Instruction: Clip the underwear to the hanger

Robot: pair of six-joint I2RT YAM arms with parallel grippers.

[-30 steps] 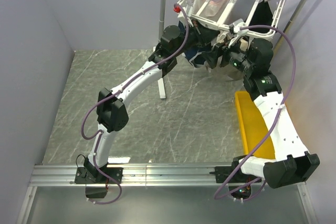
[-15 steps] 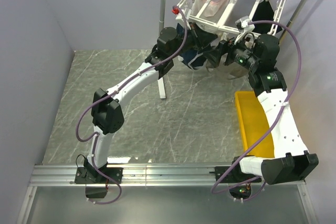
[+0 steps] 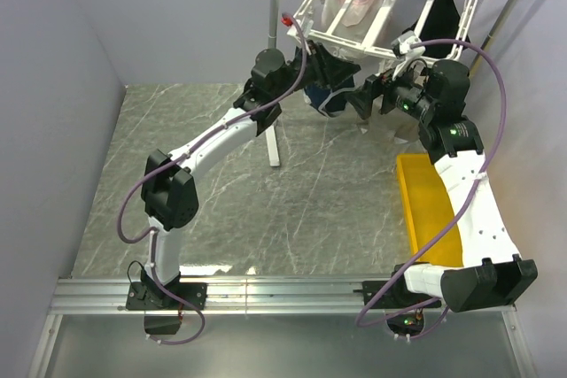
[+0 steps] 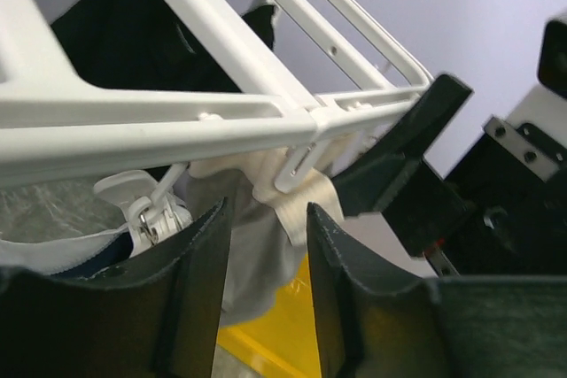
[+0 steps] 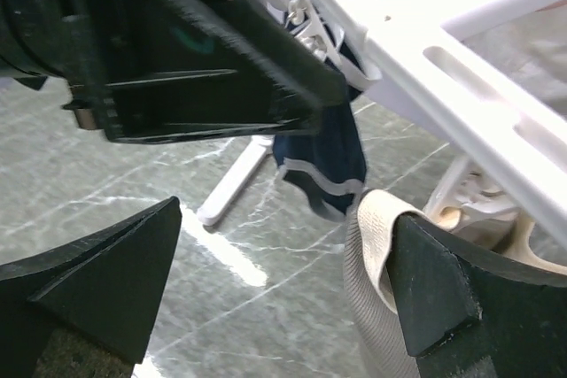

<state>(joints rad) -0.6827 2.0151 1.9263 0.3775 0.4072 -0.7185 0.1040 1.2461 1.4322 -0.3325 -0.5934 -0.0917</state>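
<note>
The white hanger point(image 3: 354, 33) hangs tilted from the pole, and its bars show in the left wrist view point(image 4: 177, 121) and the right wrist view point(image 5: 443, 50). The taupe underwear point(image 4: 252, 254) hangs under a hanger clip point(image 4: 297, 165), with its beige waistband point(image 4: 306, 210) just beyond my left fingertips. My left gripper point(image 4: 266, 210) is open with nothing between its fingers. My right gripper point(image 5: 288, 219) is wide open, and the underwear waistband point(image 5: 372, 245) lies against its right finger point(image 5: 434, 289). In the top view both grippers meet under the hanger, left point(image 3: 341, 66) and right point(image 3: 372, 95).
Navy blue briefs point(image 5: 323, 157) hang from the hanger beside the underwear. A black garment point(image 3: 447, 15) hangs at the hanger's right end. The grey pole stand point(image 3: 273, 59) stands behind my left arm. A yellow bin point(image 3: 425, 210) lies on the table at the right.
My left arm has moved left. The hanger hangs about where it was. My right gripper stayed about still under the hanger.
</note>
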